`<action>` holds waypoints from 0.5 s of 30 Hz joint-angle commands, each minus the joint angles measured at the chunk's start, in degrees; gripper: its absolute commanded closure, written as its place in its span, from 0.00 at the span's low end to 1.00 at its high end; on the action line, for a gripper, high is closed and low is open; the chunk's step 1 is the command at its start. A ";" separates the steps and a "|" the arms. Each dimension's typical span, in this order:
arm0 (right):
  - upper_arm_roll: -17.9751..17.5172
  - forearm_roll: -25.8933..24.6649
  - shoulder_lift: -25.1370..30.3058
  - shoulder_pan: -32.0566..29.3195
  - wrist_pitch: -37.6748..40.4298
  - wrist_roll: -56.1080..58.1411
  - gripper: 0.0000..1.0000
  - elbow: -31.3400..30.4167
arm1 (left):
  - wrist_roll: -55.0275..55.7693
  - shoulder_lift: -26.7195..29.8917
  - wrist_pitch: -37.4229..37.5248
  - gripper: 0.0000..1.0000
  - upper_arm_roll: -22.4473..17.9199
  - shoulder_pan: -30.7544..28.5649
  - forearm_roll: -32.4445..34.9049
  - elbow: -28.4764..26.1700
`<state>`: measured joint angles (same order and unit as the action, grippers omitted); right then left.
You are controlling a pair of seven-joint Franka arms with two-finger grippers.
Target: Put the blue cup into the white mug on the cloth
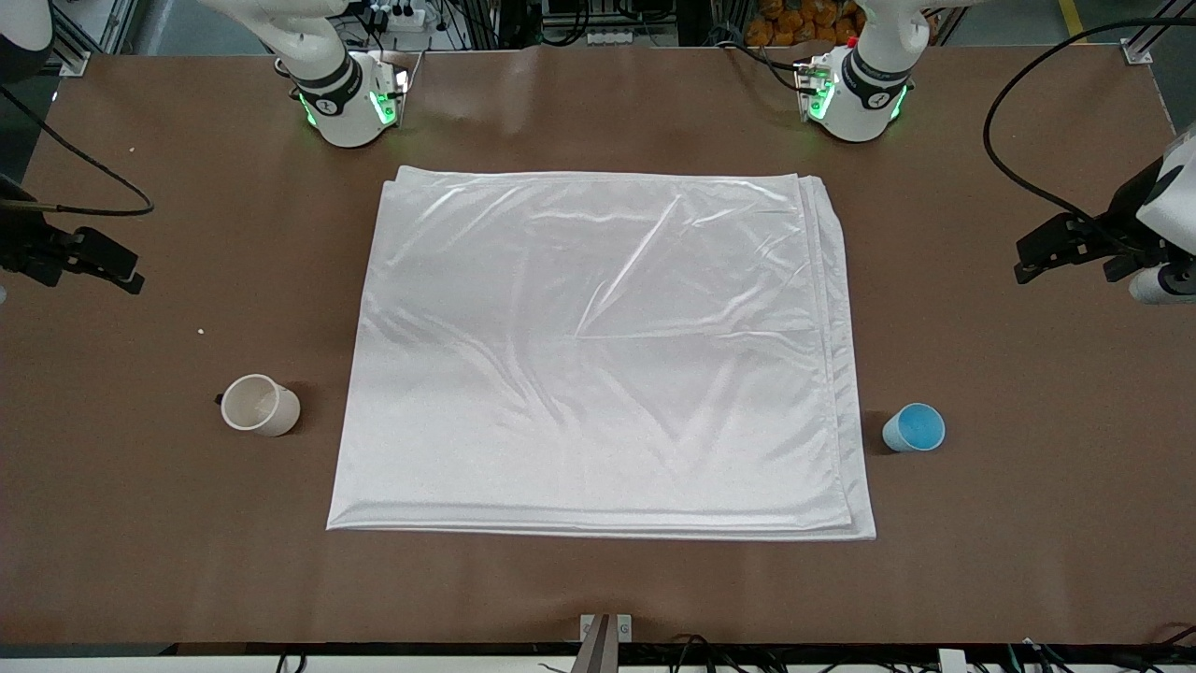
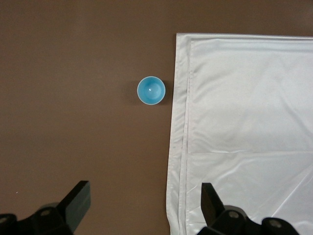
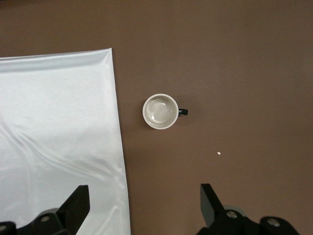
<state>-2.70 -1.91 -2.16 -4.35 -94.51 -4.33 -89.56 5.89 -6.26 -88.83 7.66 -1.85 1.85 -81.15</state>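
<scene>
The blue cup (image 1: 914,428) stands upright on the bare table, just off the cloth's edge toward the left arm's end; it also shows in the left wrist view (image 2: 151,91). The white mug (image 1: 260,405) (image 3: 160,111) stands upright on the bare table off the cloth's edge toward the right arm's end, its black handle pointing away from the cloth. The cloth (image 1: 598,355) lies flat mid-table with nothing on it. My left gripper (image 1: 1037,254) (image 2: 145,200) hangs open and empty, high over the cloth's edge. My right gripper (image 1: 117,266) (image 3: 144,203) hangs open and empty, high over the cloth's edge at the right arm's end.
A small white crumb (image 1: 200,330) lies on the table, farther from the front camera than the mug. Black cables (image 1: 1014,173) loop over the table at both ends. The arm bases (image 1: 346,103) stand along the table's back edge.
</scene>
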 commanded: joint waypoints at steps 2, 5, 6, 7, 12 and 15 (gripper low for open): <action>-0.20 0.24 -0.04 -0.13 0.47 -0.07 0.00 0.35 | -0.52 -0.07 -0.29 0.00 0.17 -0.26 1.05 0.46; -0.20 0.24 -0.04 -0.13 0.47 -0.07 0.00 0.35 | -0.52 -0.07 -0.29 0.00 0.08 -0.26 1.14 0.46; -0.20 0.24 -0.04 -0.13 0.47 -0.07 0.00 0.35 | -0.52 -0.16 -0.29 0.00 0.16 -0.26 1.14 0.46; -0.20 0.24 -0.04 -0.13 0.47 -0.07 0.00 0.35 | -0.61 -0.07 -0.29 0.00 0.08 -0.26 1.14 0.46; -0.20 0.24 -0.04 -0.13 0.47 0.02 0.00 0.35 | -0.70 -0.16 -0.29 0.00 0.08 -0.52 1.14 0.46; -0.20 0.24 -0.04 -0.13 0.38 0.02 0.00 0.26 | -0.79 -0.68 -0.38 0.00 0.16 -1.48 1.14 0.29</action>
<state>-2.70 -1.91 -2.16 -4.35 -94.51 -4.33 -89.56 5.89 -6.28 -88.83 7.58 -2.07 1.85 -81.15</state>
